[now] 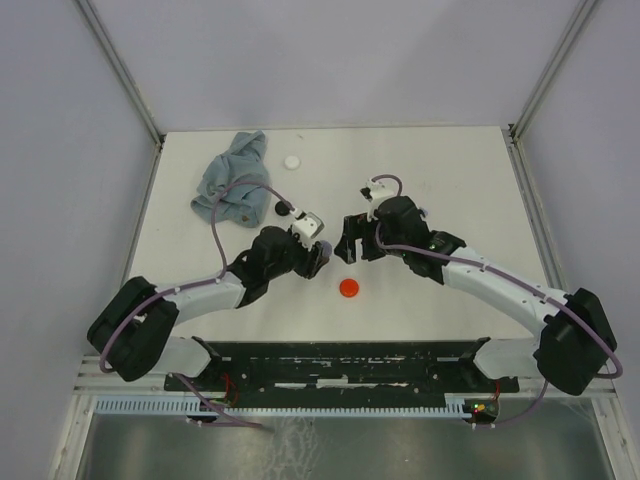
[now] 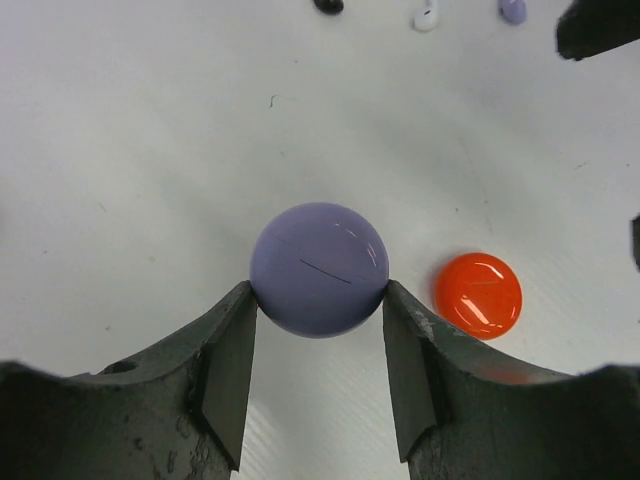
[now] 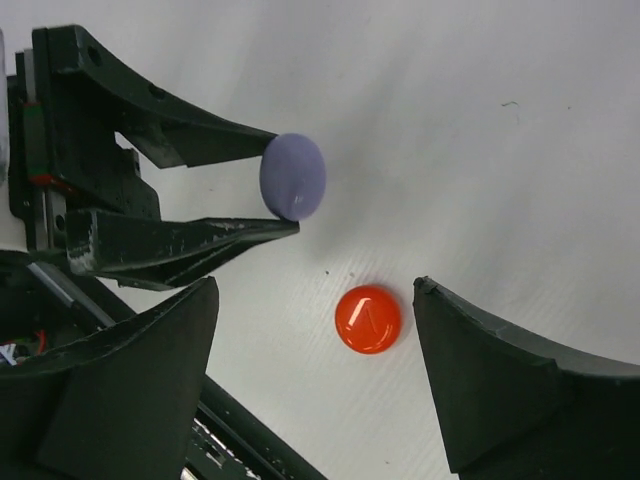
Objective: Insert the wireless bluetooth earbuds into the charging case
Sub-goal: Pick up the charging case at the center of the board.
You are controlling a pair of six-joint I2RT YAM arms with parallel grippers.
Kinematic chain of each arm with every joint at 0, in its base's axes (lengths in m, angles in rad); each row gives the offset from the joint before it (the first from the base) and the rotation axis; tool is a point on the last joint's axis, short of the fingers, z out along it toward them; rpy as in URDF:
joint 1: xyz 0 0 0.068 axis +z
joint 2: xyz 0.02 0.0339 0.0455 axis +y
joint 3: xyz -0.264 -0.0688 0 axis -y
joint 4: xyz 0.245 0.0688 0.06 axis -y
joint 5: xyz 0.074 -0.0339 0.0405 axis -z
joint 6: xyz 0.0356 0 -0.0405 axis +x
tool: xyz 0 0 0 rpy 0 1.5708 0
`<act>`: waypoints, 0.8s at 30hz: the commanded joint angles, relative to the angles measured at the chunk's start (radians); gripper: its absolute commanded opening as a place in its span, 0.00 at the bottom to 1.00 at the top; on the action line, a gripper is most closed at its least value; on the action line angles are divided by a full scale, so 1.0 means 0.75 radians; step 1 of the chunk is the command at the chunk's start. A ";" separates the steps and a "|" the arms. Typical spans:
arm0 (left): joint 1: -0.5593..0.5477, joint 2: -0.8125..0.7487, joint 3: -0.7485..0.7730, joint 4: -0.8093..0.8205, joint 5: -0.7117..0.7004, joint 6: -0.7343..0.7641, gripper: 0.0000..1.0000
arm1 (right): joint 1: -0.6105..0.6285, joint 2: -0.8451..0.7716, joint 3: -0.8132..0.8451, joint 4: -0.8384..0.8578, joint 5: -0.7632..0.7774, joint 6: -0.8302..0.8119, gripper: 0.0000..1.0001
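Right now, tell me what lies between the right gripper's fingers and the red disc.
Only bare table. The right wrist view shows the red disc framed between the open fingers, touching neither.

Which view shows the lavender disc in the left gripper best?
Left wrist: the lavender disc fills the centre, face-on, pinched in the left gripper. Right wrist shows it smaller, from the side. Top external shows barely a speck at the fingertips.
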 commanded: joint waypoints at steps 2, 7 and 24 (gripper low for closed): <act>0.003 -0.103 -0.083 0.318 0.112 -0.004 0.43 | -0.006 0.044 0.111 0.078 -0.088 0.080 0.85; 0.002 -0.163 -0.143 0.431 0.164 0.011 0.42 | -0.006 0.104 0.156 0.086 -0.113 0.118 0.79; -0.001 -0.244 -0.210 0.544 0.240 0.025 0.42 | -0.006 0.196 0.240 0.094 -0.187 0.099 0.45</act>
